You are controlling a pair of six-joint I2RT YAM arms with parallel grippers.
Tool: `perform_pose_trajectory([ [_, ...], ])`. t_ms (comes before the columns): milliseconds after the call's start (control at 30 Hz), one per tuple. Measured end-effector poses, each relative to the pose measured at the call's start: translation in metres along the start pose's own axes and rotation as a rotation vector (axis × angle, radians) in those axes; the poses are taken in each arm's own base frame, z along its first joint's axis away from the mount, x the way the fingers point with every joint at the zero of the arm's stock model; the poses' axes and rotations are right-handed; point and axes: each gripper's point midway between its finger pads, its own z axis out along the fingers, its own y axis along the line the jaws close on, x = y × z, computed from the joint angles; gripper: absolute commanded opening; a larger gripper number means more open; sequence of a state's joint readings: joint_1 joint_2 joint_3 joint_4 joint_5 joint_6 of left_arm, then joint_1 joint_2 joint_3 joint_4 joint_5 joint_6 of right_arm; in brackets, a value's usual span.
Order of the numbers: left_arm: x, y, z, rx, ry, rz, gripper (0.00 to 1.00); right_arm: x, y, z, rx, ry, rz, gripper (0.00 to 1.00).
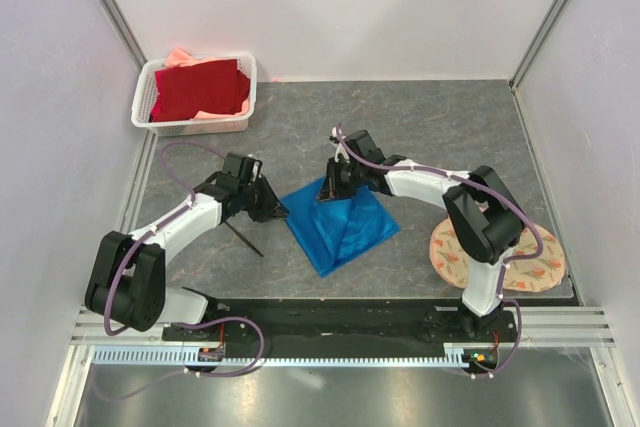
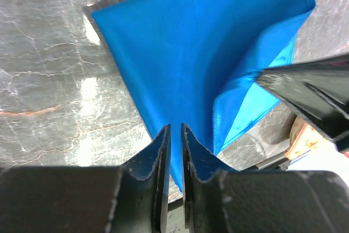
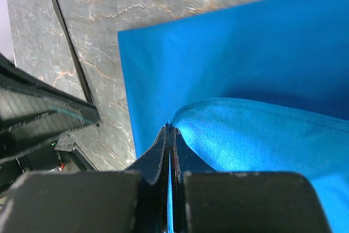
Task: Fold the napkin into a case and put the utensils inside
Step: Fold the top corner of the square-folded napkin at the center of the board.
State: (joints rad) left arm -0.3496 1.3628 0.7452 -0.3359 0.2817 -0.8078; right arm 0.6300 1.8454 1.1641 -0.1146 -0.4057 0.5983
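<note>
The blue napkin (image 1: 340, 227) lies partly folded at the table's middle, with one flap raised. It also shows in the left wrist view (image 2: 191, 53) and the right wrist view (image 3: 245, 53). My right gripper (image 1: 330, 187) is shut on the raised flap's edge (image 3: 170, 129) at the napkin's far side. My left gripper (image 1: 272, 209) hovers at the napkin's left corner (image 2: 175, 129), jaws a narrow slit apart with nothing between them. One thin black utensil (image 1: 243, 239) lies on the table left of the napkin and shows in the right wrist view (image 3: 71, 53).
A white basket (image 1: 145, 87) holding a dark red cloth (image 1: 200, 89) stands at the back left. A round peach floral mat (image 1: 530, 267) lies at the right, by the right arm's base. White walls close in both sides.
</note>
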Motion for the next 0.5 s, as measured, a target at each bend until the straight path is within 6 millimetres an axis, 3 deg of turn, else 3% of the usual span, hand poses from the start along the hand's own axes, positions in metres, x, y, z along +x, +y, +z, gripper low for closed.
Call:
perform_pose_trajectory([
  [300,0.021,0.024,0.001,-0.039,0.03,-0.019,0.18,-0.003,0.023,0.037,-0.06,0.054,-0.01,0.0],
  [500,0.019,0.026,-0.006,-0.034,-0.006,-0.014,0.19,-0.007,0.035,0.054,-0.095,0.07,-0.019,0.0],
])
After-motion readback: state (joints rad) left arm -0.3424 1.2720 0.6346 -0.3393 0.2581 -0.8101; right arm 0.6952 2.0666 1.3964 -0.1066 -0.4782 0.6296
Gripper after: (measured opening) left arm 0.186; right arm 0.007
